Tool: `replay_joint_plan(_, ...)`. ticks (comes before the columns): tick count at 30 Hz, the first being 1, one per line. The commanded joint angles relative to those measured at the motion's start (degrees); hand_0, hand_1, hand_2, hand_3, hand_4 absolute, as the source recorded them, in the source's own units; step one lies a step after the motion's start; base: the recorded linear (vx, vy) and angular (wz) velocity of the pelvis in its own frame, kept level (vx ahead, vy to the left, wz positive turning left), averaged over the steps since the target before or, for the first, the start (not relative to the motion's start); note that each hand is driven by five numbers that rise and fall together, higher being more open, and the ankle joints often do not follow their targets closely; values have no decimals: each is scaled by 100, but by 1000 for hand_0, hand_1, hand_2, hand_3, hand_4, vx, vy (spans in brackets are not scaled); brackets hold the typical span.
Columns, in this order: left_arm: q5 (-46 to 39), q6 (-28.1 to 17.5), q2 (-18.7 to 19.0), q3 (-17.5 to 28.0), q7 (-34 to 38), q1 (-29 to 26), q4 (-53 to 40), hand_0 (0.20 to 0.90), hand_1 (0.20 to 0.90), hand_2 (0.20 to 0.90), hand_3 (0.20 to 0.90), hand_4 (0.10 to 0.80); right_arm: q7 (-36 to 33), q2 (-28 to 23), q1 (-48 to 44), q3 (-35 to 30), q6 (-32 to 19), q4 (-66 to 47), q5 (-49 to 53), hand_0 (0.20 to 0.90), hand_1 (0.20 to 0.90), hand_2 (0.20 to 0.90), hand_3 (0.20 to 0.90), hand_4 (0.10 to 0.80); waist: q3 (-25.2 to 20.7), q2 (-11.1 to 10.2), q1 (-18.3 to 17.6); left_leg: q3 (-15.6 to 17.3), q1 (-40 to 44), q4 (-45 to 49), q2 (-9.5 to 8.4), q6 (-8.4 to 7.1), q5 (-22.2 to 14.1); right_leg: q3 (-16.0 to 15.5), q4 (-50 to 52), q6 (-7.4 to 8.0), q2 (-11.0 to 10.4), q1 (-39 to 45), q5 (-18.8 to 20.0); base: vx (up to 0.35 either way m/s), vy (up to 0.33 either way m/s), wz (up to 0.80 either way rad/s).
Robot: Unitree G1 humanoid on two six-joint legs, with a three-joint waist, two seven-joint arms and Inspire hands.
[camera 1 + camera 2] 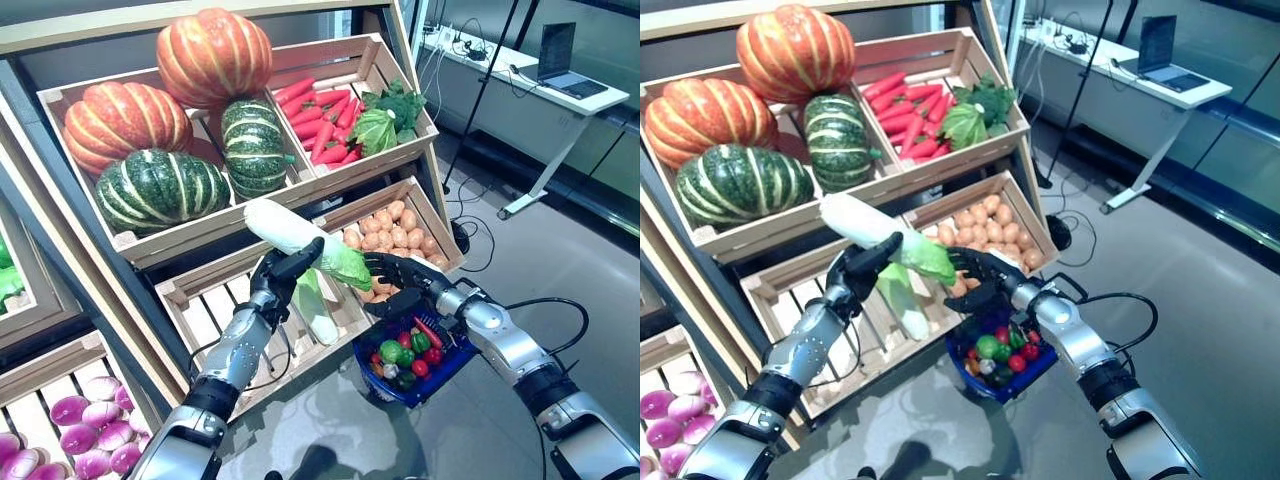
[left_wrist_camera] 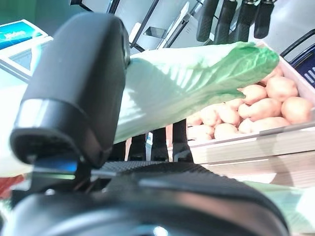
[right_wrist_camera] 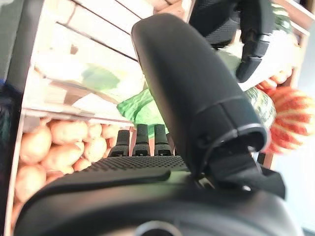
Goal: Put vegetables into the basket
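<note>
Holding: the left robot hand [image 1: 283,279] has its fingers and thumb curled round a long cabbage [image 1: 300,238], white at one end and leafy green at the other.
Cabbage place: up in the air in front of the lower crates, tilted, with the green end pointing at the right robot hand [image 1: 405,283].
Right robot hand: fingers stretched out toward the green tip and close to it; I cannot tell if they touch it.
Basket: a blue basket [image 1: 446,368] hangs under the right robot hand; how it is held is hidden. Red and green vegetables [image 1: 408,352] lie inside it.
Second cabbage: another long cabbage [image 1: 315,305] lies in the slatted crate [image 1: 199,302] just below the left robot hand.
Potatoes: a pile of potatoes [image 1: 395,232] fills the crate beside it.
Top crates: orange and green pumpkins [image 1: 178,110] sit on one side, red carrots [image 1: 322,113] with a leafy green vegetable [image 1: 385,118] on the other.
Low shelf: purple vegetables [image 1: 85,430] lie at the lower left.
Table: a white table [image 1: 548,87] stands far behind, with a laptop [image 1: 562,62] on it.
Writing: no words can be read anywhere.
</note>
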Motion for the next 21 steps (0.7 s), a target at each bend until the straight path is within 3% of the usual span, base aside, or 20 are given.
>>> replay_joint_plan(1,-119,-229,16,-217,-431,-382,-423,300,300,300,300,400,-122,26,-879,62,-235,-23,-77,900,900,900,900,800,-470,5,113,-46,27,-71,-253,210,53,-30,-367,-241,13,-10,669,50,-6,-5)
replay_joint_plan(8,643,-175,-19,-362,-580,-325,-358,300,300,300,300,400,-221,81,-959,18,2,-164,-44,900,900,900,900,800,-564,37,143,-121,178,-662,-297,150,303,-37,-857,-146,13,145,935,10,9,1)
replay_joint_plan(13,898,-135,128,-482,-697,-433,-311,300,300,300,300,400,-329,16,-1108,47,223,-247,-25,900,900,900,900,800,-567,40,141,-118,170,-693,-317,172,295,-42,-847,-148,12,118,924,-46,17,1)
replay_joint_plan(21,1009,-49,45,-648,-689,-544,-215,300,300,300,300,400,-603,168,-1437,54,630,-225,52,900,900,900,900,800,-601,44,109,-118,252,-734,-334,204,248,66,-851,-168,66,161,872,-4,2,0)
